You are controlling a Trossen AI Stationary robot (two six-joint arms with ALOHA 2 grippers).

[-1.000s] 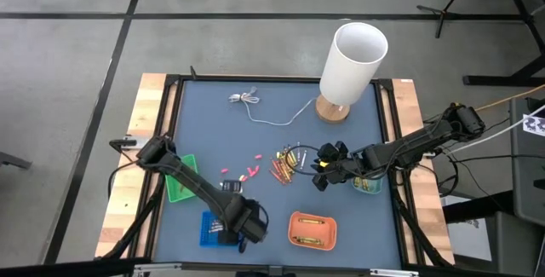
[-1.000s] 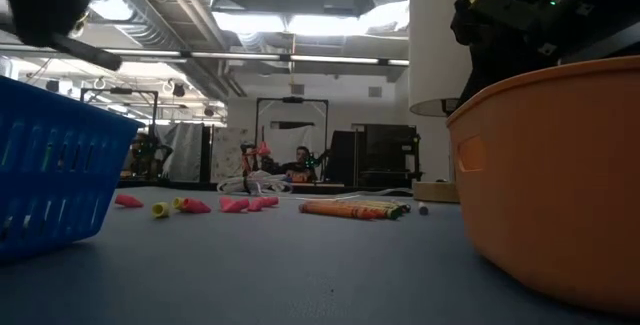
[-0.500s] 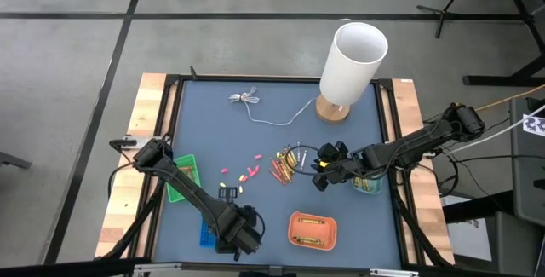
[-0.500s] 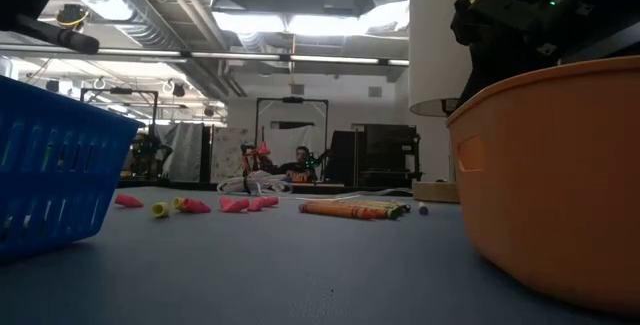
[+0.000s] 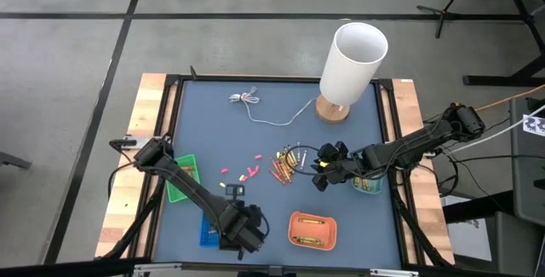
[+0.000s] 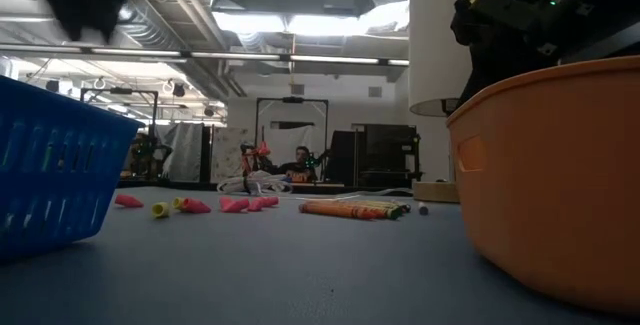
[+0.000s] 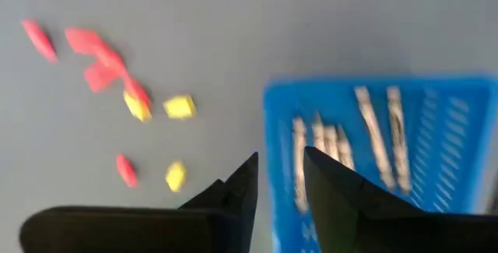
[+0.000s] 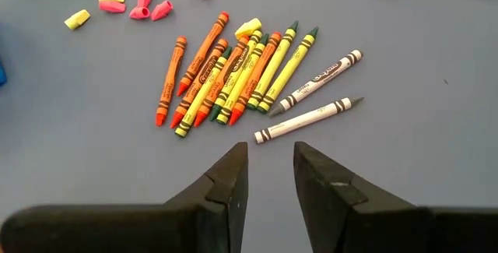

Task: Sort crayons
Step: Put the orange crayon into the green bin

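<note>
Right wrist view: crayons [image 8: 233, 74] bear unreadable black label print.

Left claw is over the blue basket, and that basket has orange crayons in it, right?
Not quite. The left claw is over the blue basket, but the crayons in it are grey or silver, not orange, as the left wrist view shows.

Even overhead light; ceiling lights [image 6: 300, 20] glare; left wrist view blurred.
</note>
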